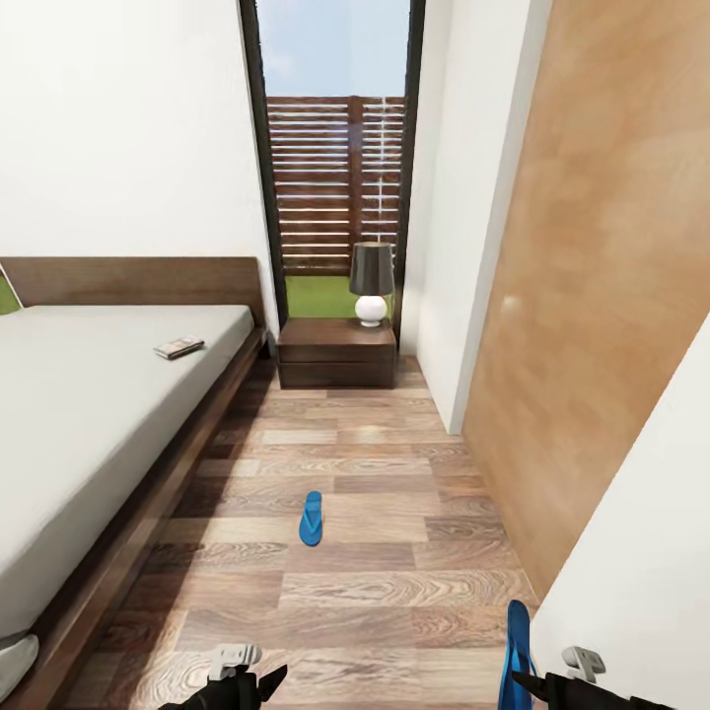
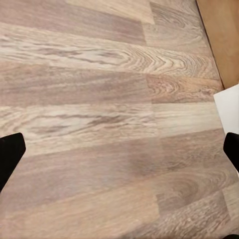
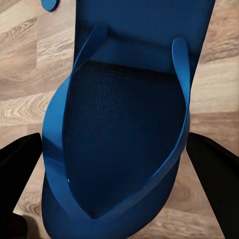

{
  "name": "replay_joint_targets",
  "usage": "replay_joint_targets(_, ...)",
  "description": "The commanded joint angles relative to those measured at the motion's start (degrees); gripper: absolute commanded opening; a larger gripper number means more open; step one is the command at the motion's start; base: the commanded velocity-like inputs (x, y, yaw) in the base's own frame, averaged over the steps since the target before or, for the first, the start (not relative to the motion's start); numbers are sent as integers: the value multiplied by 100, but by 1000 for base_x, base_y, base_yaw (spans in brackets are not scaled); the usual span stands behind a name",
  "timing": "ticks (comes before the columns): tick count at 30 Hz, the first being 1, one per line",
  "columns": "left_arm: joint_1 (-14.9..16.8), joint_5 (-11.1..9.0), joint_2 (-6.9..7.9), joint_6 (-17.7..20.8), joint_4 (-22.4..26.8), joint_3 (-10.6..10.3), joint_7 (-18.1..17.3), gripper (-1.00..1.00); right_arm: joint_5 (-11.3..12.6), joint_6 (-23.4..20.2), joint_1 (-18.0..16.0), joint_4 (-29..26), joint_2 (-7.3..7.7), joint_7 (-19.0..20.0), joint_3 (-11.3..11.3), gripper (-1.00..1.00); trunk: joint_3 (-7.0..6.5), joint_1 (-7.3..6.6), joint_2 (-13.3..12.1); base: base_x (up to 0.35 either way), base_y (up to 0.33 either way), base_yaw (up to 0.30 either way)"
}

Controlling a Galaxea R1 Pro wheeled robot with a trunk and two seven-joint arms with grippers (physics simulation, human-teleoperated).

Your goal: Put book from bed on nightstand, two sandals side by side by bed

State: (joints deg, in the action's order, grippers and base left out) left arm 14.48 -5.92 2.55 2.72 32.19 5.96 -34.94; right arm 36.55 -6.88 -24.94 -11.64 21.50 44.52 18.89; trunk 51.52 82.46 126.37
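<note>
Two blue sandals: one [image 1: 312,517] on floor, one [image 1: 516,651] between right fingers [image 3: 206,174].

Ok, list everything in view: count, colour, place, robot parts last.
bed: one, dark brown frame, light-grey mattress, left side of the room.
book: one, dark cover, on the mattress near the headboard.
nightstand: one, dark brown, beside the bed under the window.
lamp: one, dark shade, white base, on the nightstand.
sandals: two, bright blue; one flat on the floor, one at the right gripper.
left gripper: one, black, over bare floor.
right gripper: one, black, around the sandal.
</note>
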Motion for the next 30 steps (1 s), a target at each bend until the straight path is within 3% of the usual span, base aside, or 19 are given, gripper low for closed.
replay_joint_targets(1,2,-41,-2,32,-2,11,-30,100,60,-59,-2,-5,4,13,19,-100,5,-1,2,115,0,0)
replay_joint_targets(30,2,-49,0,36,-2,20,-30,100,61,-59,-2,-5,4,13,19,-100,5,-1,2,294,-19,0)
